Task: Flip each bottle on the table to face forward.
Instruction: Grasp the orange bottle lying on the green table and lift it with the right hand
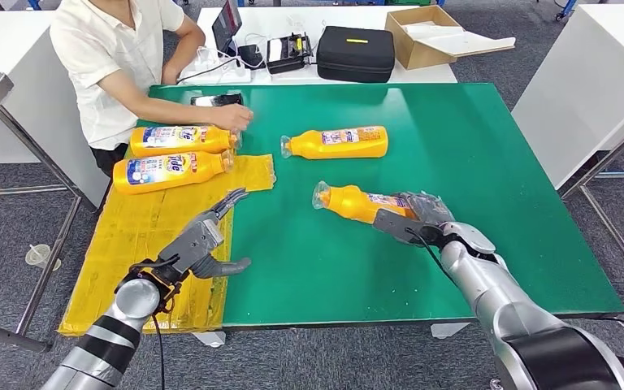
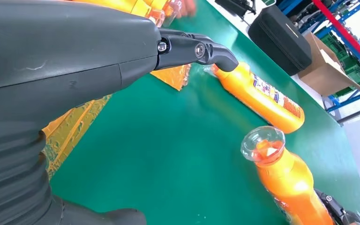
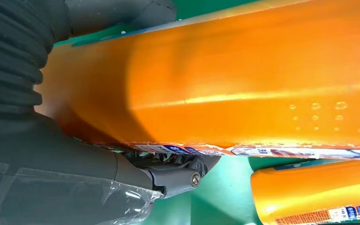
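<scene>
Held bottle's (image 1: 356, 202) base hidden under right hand's fingers (image 1: 396, 221).

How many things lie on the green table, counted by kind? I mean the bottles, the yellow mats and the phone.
Orange bottles: 4, one of them held by the right hand
Yellow mat: 1
Phone: 1
Total: 6

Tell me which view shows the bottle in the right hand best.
The head view: the held bottle shows nearly whole, with the right hand around its base. The left wrist view shows its clear cap end-on; the right wrist view a close orange side.
</scene>
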{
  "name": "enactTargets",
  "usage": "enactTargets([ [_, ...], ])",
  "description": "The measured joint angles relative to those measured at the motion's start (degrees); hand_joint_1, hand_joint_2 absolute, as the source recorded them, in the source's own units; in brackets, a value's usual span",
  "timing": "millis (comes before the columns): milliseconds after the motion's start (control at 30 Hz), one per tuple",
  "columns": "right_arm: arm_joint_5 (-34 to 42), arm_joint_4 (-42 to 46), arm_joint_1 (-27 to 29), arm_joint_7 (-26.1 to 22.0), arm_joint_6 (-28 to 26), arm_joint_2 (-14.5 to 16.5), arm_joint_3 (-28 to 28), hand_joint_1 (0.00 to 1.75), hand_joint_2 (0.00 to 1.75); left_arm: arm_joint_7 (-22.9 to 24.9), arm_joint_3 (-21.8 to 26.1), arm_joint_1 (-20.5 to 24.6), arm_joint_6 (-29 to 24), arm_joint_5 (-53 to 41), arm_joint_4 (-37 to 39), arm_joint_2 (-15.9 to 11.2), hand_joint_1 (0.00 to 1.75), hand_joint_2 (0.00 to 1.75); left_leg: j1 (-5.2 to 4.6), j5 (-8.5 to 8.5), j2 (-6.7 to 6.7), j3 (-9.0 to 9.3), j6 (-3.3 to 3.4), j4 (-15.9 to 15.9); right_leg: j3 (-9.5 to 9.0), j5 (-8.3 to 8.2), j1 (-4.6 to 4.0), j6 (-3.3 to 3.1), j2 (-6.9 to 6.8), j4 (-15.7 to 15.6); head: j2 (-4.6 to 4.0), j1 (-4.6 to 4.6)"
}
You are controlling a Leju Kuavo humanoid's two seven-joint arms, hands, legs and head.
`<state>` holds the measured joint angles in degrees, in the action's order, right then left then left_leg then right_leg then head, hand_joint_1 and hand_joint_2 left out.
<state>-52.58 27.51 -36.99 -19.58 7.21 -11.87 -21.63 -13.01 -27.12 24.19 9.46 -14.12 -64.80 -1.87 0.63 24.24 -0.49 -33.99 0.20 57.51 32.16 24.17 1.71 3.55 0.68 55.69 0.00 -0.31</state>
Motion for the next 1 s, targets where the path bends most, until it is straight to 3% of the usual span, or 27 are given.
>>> enactTargets([
  [133, 1.77, 0.11, 0.33, -0.98, 0.46, 0.01, 0.59, 1.75, 1.75, 0.0, 0.1, 0.0, 0.16, 1.43, 0.44, 0.38, 0.0, 1.75, 0.01, -0.02, -0.01, 0.1, 0.0, 0.0, -0.13, -0.02, -0.01, 0.01, -0.01, 0.0, 0.0, 0.0],
  [267, 10.72, 2.22, 2.51, -5.79, 1.19, 0.71, 2.42, 1.75, 1.75, 0.79, 1.61, -1.42, 2.15, 12.48, 0.55, 2.37, 0.0, 1.75, 0.0, -0.01, -0.02, 0.11, 0.01, -0.01, -0.22, -0.03, 0.0, 0.03, -0.01, 0.0, 0.0, 0.01],
  [433, 22.63, 12.5, 9.78, -8.9, -0.87, 3.86, 4.03, 1.75, 1.75, 1.74, 2.82, -6.53, 3.54, 32.36, -0.22, 6.42, 0.0, 1.75, -0.02, -0.01, -0.09, -0.18, 0.01, 0.0, 0.02, -0.03, 0.02, 0.05, -0.04, 0.01, 0.0, 0.0],
  [567, 27.77, 23.66, 15.61, -9.5, -3.36, 6.78, 3.64, 1.75, 1.75, 1.21, 2.26, -10.64, 3.07, 41.58, -1.55, 9.0, 0.0, 1.75, -0.01, -0.05, -0.21, -0.63, -0.01, -0.01, 0.42, -0.02, 0.01, 0.05, -0.14, 0.04, 0.0, -0.02],
  [767, 31.77, 34.97, 20.21, -9.4, -7.75, 8.77, 2.16, 1.75, 1.75, -1.06, 0.51, -13.07, -0.37, 44.11, -2.96, 9.83, 0.0, 1.75, 0.0, -0.05, -0.22, -0.93, -0.01, -0.01, 0.72, -0.02, 0.05, 0.05, -0.16, 0.04, 0.0, -0.01],
  [1000, 33.42, 40.48, 22.86, -10.48, -9.09, 9.93, 1.76, 1.75, 1.75, -0.52, 0.37, -14.05, -1.39, 46.19, -4.16, 9.91, 0.0, 1.75, -0.02, -0.05, -0.28, -0.98, -0.01, -0.01, 0.75, -0.02, 0.06, 0.06, -0.18, 0.04, 0.0, -0.01],
])
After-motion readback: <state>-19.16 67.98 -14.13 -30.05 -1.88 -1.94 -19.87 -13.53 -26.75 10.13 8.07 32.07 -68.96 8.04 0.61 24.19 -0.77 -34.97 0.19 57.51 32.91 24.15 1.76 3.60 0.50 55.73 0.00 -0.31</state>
